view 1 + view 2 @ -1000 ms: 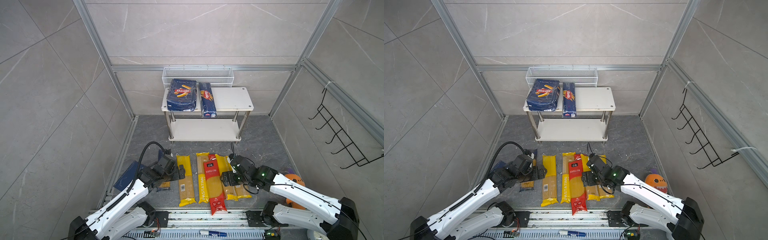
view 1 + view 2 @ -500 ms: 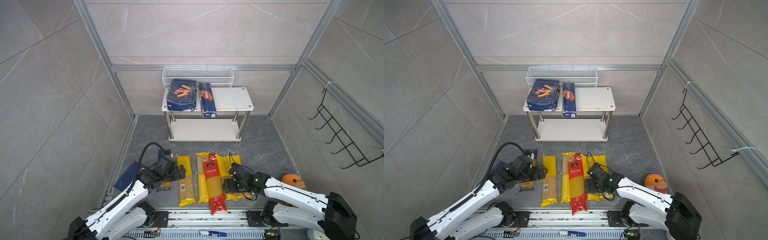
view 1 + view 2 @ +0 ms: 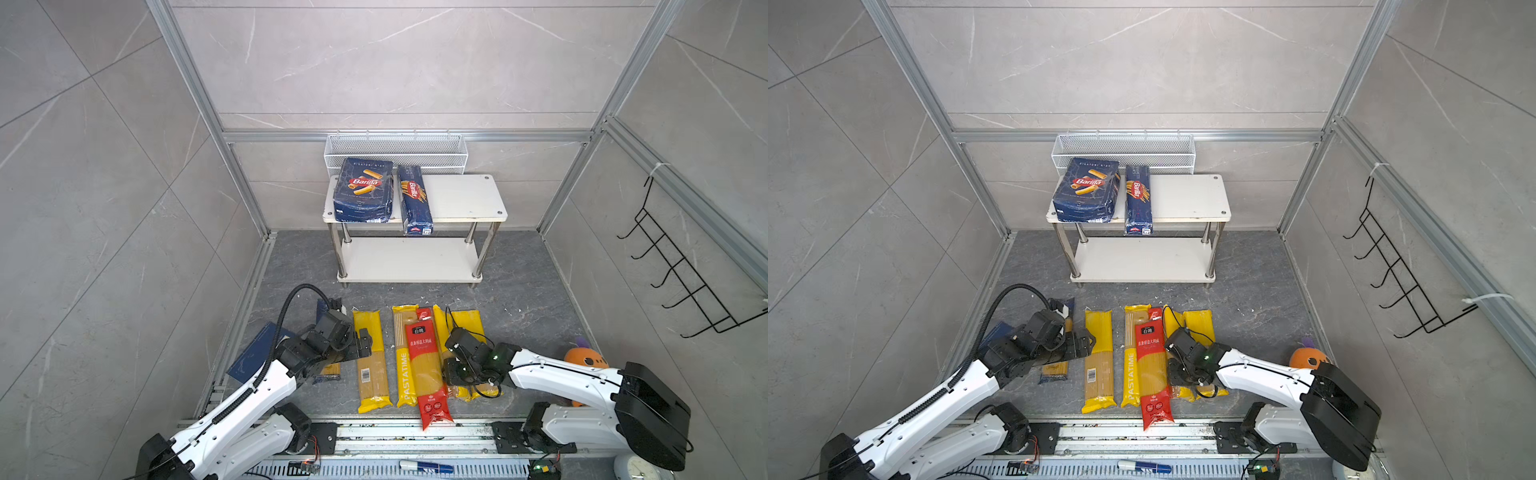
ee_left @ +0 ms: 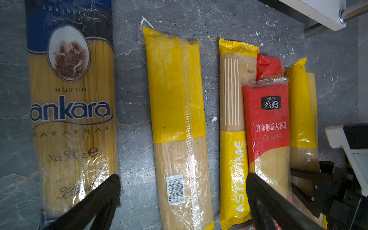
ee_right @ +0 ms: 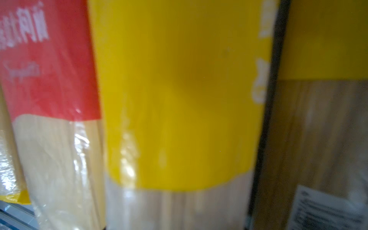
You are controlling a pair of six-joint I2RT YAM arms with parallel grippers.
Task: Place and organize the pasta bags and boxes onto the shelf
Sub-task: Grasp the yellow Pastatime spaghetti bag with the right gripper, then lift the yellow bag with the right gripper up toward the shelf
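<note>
up on the shelf [image 3: 457,195], in both top views, you've got the wide barilla box [image 3: 365,191] and the narrow barilla spaghetti box [image 3: 414,199] lying side by side on the top board. the bags are all down on the floor in front, in a row. your right gripper [image 3: 453,372] is tipped down over the yellow pastatime bag [image 3: 439,321], just beside the red spaghetti bag [image 3: 426,365], with the forearm stretched low. your left gripper [image 3: 365,343] hangs over the barcode-side yellow bag [image 3: 372,370], elbow bent.

left wrist view now: fingers [image 4: 103,199] spread wide, nothing clamped. one sits over the edge of the ankara bag [image 4: 71,119], the other by the red bag, and the barcode-side bag lies below the gap.

right wrist view: the lens is almost on the yellow film, blurred, no fingers showing, so i can't tell you whether that claw has closed on the bag.

handling, my read: light, rigid along its length, brittle inside, slick wrapper. take it across the narrow width near the middle so it balances, and squeeze gently or the strands may snap.
</note>
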